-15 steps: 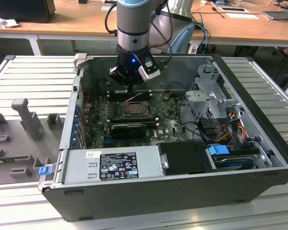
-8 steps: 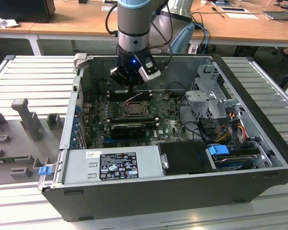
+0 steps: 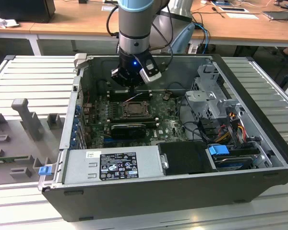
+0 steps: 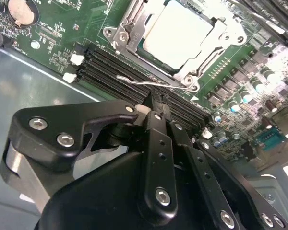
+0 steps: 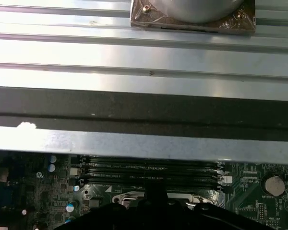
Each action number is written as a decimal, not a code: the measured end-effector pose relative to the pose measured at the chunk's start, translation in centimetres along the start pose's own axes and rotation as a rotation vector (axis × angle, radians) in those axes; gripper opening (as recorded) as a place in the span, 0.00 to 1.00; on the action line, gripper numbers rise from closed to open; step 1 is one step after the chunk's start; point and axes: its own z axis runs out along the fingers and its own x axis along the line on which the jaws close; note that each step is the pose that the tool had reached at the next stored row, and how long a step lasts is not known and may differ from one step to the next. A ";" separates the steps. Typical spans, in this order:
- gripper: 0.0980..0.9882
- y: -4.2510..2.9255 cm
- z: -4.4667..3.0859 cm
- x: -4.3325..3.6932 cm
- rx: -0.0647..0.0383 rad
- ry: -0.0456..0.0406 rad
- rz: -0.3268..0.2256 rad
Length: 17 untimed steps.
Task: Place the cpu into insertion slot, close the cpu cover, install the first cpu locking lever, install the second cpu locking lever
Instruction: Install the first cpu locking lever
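**Exterior view:** my gripper (image 3: 128, 82) hangs inside the open computer case (image 3: 182, 194), just above the insertion slot (image 3: 134, 109), on the side nearest the memory slots (image 3: 120, 91). A thin locking lever (image 3: 132, 99) stands up from that side of the slot. **Second wrist view:** my fingers (image 4: 156, 124) are pressed together with nothing visible between them. Their tips are just beside the lever's free wire (image 4: 149, 82), which lies unlatched between the insertion slot and the memory slots. The cpu (image 4: 180, 31) sits in the slot, and the cpu cover (image 4: 209, 51) lies flat around it. **First wrist view:** the gripper (image 5: 156, 196) is at the slot's edge, with the memory slots (image 5: 149, 170) just beyond. **Judgement:** seating and cover look done, and a locking lever is the step in hand. This step calls for the closed tips to bear on the lever's free end and carry it down under its catch beside the slot.
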 end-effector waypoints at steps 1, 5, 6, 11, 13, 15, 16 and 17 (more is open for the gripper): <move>0.01 -0.03 0.10 -0.22 0.000 0.0001 0.000; 0.01 -0.11 0.46 -0.86 0.000 0.0000 0.000; 0.01 -0.13 0.54 -1.04 0.000 0.0000 0.000; 0.01 -0.24 1.08 -1.77 0.000 -0.0002 0.000; 0.01 -0.26 1.21 -1.95 0.000 -0.0003 0.000; 0.01 -0.28 1.34 -2.08 0.000 -0.0009 0.000; 0.01 -0.30 1.44 -2.12 0.001 -0.0021 -0.001; 0.01 -0.30 1.50 -2.16 0.001 -0.0030 -0.001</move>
